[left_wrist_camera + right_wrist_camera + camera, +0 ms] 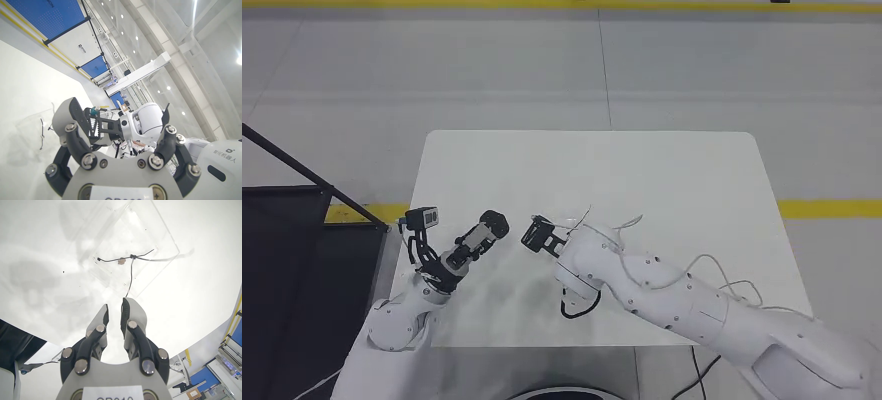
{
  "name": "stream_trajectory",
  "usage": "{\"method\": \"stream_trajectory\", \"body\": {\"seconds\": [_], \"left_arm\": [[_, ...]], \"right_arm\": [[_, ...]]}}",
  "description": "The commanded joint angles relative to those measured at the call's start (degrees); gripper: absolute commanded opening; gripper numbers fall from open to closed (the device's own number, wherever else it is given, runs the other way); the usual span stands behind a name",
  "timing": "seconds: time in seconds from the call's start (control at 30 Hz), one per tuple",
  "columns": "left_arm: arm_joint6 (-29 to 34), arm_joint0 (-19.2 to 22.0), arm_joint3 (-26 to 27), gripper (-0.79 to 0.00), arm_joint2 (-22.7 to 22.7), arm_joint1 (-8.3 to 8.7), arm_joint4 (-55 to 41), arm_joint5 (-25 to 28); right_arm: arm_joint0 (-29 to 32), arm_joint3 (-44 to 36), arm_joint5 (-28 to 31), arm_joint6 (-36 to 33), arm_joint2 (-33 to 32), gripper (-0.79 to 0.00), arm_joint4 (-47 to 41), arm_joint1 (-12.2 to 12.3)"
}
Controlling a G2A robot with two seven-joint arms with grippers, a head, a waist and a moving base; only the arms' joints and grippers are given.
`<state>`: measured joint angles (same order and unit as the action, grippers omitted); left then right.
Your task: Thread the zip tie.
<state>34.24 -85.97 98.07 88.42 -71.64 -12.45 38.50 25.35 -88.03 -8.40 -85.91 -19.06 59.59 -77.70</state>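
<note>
A black zip tie (131, 275) lies on a clear plate (166, 234) on the white table (672, 180), and its head (132, 256) has a strand crossing through it. My right gripper (115, 303) hovers just over the tie's tail with a narrow gap between its fingers. The tail's end reaches one fingertip (125, 306) and runs along its pad. In the top view the right gripper (560, 238) is mid-table, the tie (587, 213) just beyond it. My left gripper (120, 102) stands wide open and empty, off the table, facing the right gripper; it sits at the front left (492, 225). The tie (42, 130) lies to its side.
A pale translucent strip (170, 257) juts past the clear plate's edge. A small brownish speck (122, 261) sits on the plate beside the tie. A black mat (282, 290) lies left of the table. The far half of the table is bare.
</note>
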Motion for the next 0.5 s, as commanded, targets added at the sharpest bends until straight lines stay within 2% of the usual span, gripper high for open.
{"method": "stream_trajectory", "body": {"seconds": [0.0, 0.33, 0.47], "left_arm": [[0.0, 0.0, 0.0, 0.0, 0.0, 0.0, 0.0, 0.0], [0.0, 0.0, 0.0, 0.0, 0.0, 0.0, 0.0, 0.0], [0.0, 0.0, 0.0, 0.0, 0.0, 0.0, 0.0, 0.0]], "right_arm": [[0.3, 0.3, 0.3, 0.0, -0.3, -0.566, 0.3, -0.3], [2.6, -0.3, 1.5, -0.1, -3.1, -0.545, 3.6, -0.4], [3.1, -2.9, 1.6, 1.0, -8.4, -0.431, 3.8, 0.6]]}}
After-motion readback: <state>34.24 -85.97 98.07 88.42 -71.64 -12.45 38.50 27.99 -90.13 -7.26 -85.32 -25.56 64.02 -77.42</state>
